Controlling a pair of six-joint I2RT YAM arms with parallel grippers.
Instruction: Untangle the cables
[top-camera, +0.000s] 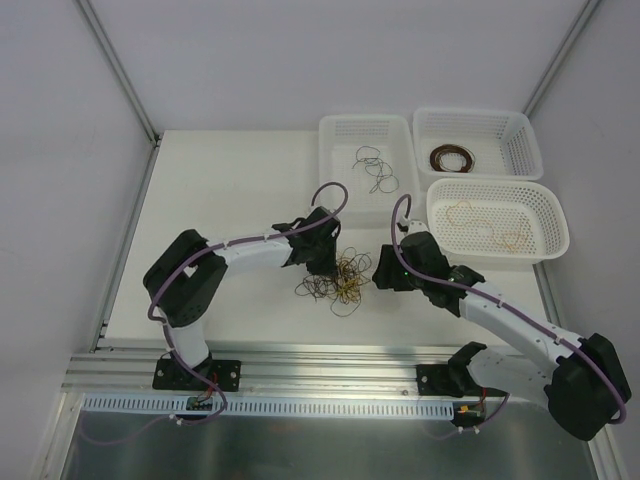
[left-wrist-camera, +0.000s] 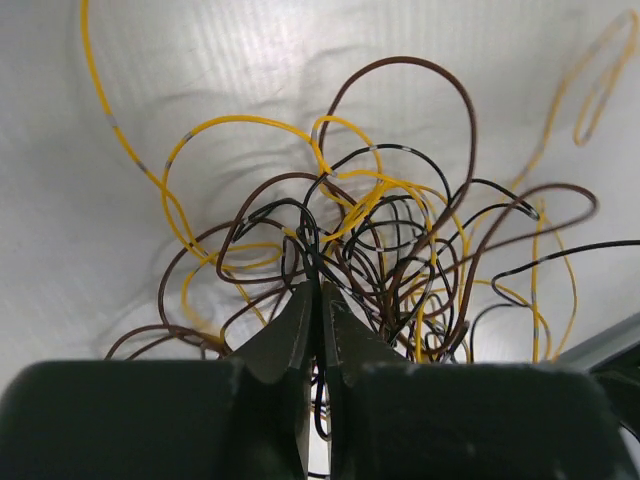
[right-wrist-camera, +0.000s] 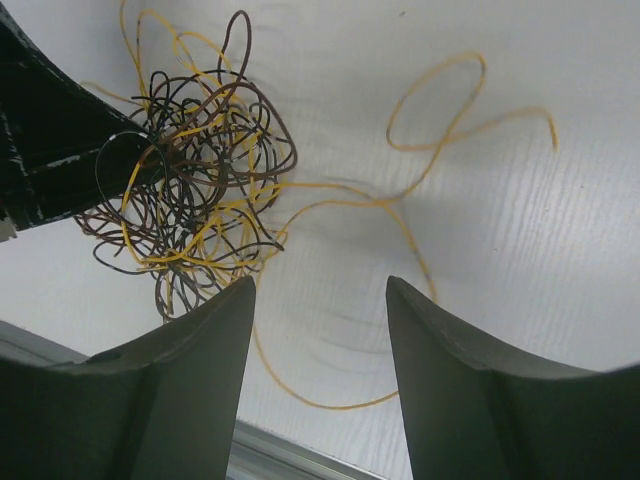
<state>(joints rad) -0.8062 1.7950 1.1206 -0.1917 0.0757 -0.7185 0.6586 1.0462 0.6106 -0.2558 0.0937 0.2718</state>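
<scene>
Right up against my left wrist lens are the matte black fingers (left-wrist-camera: 285, 335) of my left gripper (left-wrist-camera: 315, 287), smooth wedge shapes tapering to blunt tips. They're squeezed together with basically no gap, and a black strand plus a bit of the knot sits pinched right at the tips. So that one's clamped on the cable tangle (left-wrist-camera: 400, 250).

The tangle itself is a loose bird's nest of hair-thin wire: glossy yellow, black and dark brown loops, all springy curls crossing over each other, densest in the middle. Some of the yellow strands have short grey bands on them. It sits on the white table (top-camera: 220, 180), which has a faint fine grain.

From overhead, my left gripper (top-camera: 322, 262) is at the tangle's (top-camera: 340, 280) left edge and my right gripper (top-camera: 400, 268) is just off its right side. My right gripper (right-wrist-camera: 318, 300) is spread wide with nothing in it, and its fingers (right-wrist-camera: 215, 330) are the same dark, smooth, curved plastic. One long yellow strand (right-wrist-camera: 440, 100) trails out of the tangle (right-wrist-camera: 195, 190) in lazy loops across the table.

Beyond the tangle are three white plastic lattice baskets. The nearest-left basket (top-camera: 328, 150) has a few black curls (top-camera: 375, 170), the far basket (top-camera: 525, 145) a dark brown coil (top-camera: 452, 158), and the rounded basket (top-camera: 555, 225) thin yellow-tan loops (top-camera: 485, 225).
</scene>
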